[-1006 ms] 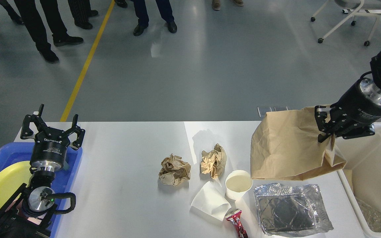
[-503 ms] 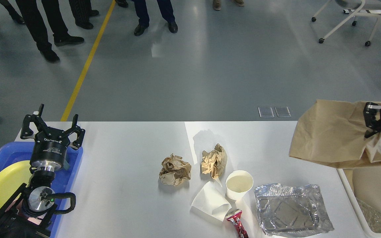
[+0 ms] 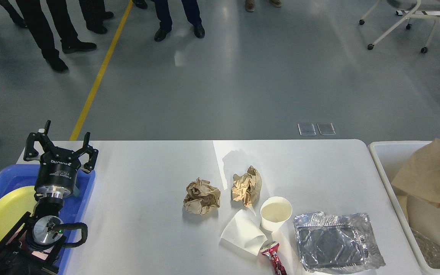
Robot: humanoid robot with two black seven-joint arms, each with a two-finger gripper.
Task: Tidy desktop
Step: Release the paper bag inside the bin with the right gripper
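The white desktop (image 3: 147, 229) carries two crumpled brown paper balls (image 3: 201, 196) (image 3: 247, 185), an upright white paper cup (image 3: 275, 213), a tipped white cup (image 3: 244, 232), a crushed red can (image 3: 274, 260) and a foil tray (image 3: 334, 242). The right gripper holds a brown paper bag (image 3: 432, 173) over the cream-white bin (image 3: 380, 152) at the right. My left gripper (image 3: 60, 143) stands open over the far end of the blue tray (image 3: 86, 183), holding nothing. The right gripper is out of view.
A yellow plate (image 3: 2, 214) lies in the blue tray at the left. The bin holds crumpled foil (image 3: 432, 250). People's legs (image 3: 48, 30) and a wheeled chair (image 3: 399, 23) stand on the floor beyond the table.
The right gripper carried the brown paper bag rightward off the desktop; the bag is now held over the bin and the right arm has left the view. The left arm stayed still.
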